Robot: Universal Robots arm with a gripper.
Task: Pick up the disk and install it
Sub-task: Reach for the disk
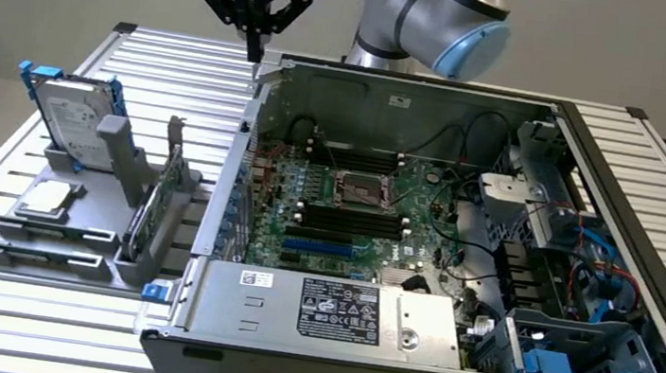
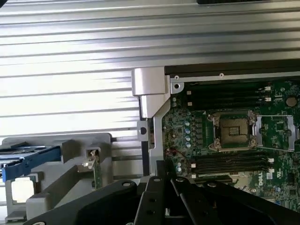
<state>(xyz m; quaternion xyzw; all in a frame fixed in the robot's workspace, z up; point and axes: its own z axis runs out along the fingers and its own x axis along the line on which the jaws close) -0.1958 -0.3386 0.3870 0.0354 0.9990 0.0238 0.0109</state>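
Elevated exterior, downward wrist, common motherboard [image 1: 415,197]

Disk [image 1: 70,119] in rack [image 1: 38,257] (beside case [image 1: 239,175])

Disk [image 2: 30,157] partly beyond the wrist view's edge; most of the arm [image 1: 437,18] beyond the exterior view's edge.

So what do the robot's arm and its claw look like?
The arm is made of round silver-grey tubes with light blue caps on its joints. The gripper is black, with white lettering near its top and thin jointed bars pinned by small round bolts, narrowing to a tip.
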